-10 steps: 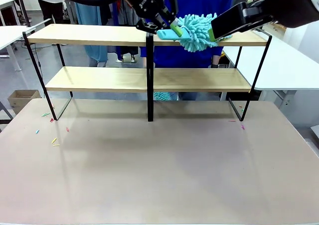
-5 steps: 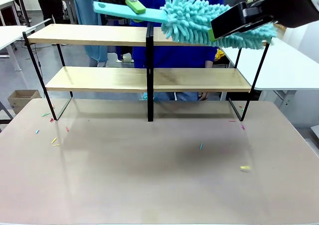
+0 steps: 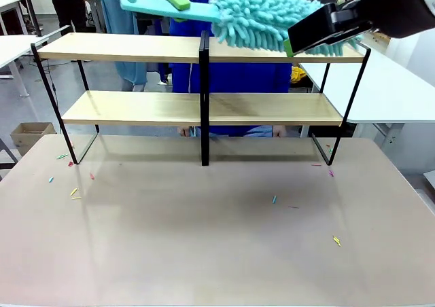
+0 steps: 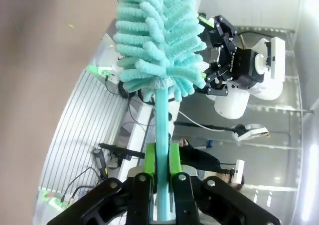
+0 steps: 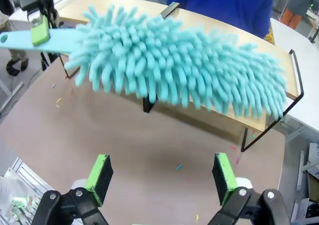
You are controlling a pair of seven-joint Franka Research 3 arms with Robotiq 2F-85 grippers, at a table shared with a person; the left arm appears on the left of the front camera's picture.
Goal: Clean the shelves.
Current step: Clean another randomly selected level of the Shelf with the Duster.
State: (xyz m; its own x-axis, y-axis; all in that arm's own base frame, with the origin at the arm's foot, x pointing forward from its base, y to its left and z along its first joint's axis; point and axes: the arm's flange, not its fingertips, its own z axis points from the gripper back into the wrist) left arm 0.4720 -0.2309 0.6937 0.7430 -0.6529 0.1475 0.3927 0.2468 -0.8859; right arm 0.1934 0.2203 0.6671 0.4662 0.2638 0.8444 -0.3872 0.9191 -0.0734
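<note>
- Teal chenille duster point(image 3: 272, 23) is the star here, and I can't read a single label or bit of print on it, the grippers or the rack from my end.
- Since half a second ago the duster has slid toward 9 o'clock and risen a touch; its fluffy head now hangs over the right half of the top board, handle point(image 3: 170, 8) pointing to 10 o'clock.
- More coloured specks point(image 3: 336, 240) have landed on the table point(image 3: 217, 253): one that was mid-fall is now down at about 4 o'clock.
- Left gripper point(image 4: 159, 160) is clenched on the duster's flat handle, green pads point(image 4: 148, 158) pressed on both sides.
- Right gripper point(image 5: 162, 177) has its jaws spread wide with nothing between them, hovering over the table facing the duster.
- The shelves point(image 3: 136, 106) sit at the table's 12 o'clock edge: two light wooden boards in a thin black frame with a black centre post, both boards bare.
- A person in blue point(image 3: 234, 69) stands behind the rack.
</note>
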